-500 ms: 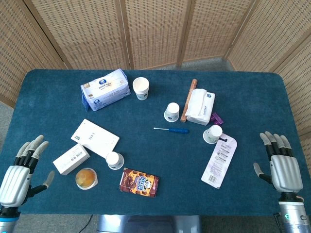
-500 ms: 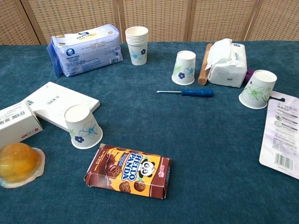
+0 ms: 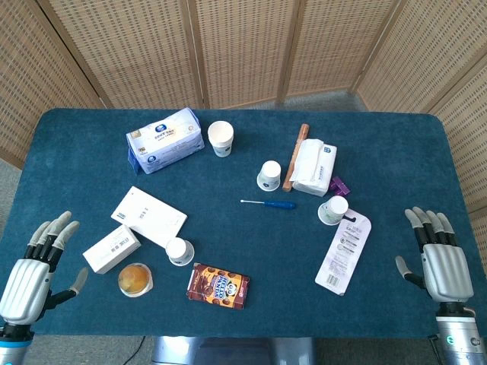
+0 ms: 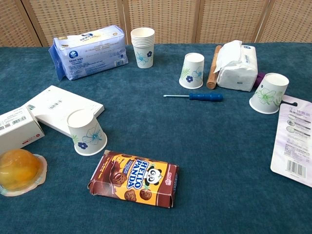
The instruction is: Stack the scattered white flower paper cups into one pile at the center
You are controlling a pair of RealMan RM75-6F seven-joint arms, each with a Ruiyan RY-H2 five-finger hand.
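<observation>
An upright stack of white flower cups [image 3: 221, 138] [image 4: 143, 47] stands at the back, right of the tissue pack. One cup [image 3: 268, 175] [image 4: 192, 70] sits upside down near the middle. Another upside-down cup [image 3: 179, 251] [image 4: 87, 132] is at the front left. A third [image 3: 332, 210] [image 4: 267, 93] stands inverted at the right, by the spoon pack. My left hand [image 3: 34, 268] hovers open at the table's front left corner. My right hand [image 3: 439, 258] is open at the front right edge. Neither hand touches anything, and the chest view shows no hand.
A blue tissue pack [image 3: 165, 140], white flat box [image 3: 148, 216], small carton [image 3: 112, 249] and jelly cup [image 3: 135, 279] lie at the left. A Hello Panda box [image 3: 218, 285] is in front. A blue screwdriver [image 3: 268, 204], wooden stick [image 3: 295, 156], wipes pack [image 3: 313, 166] and spoon pack [image 3: 343, 252] lie right.
My left hand has barely moved. The right hand has barely moved as well. The cups have not moved.
</observation>
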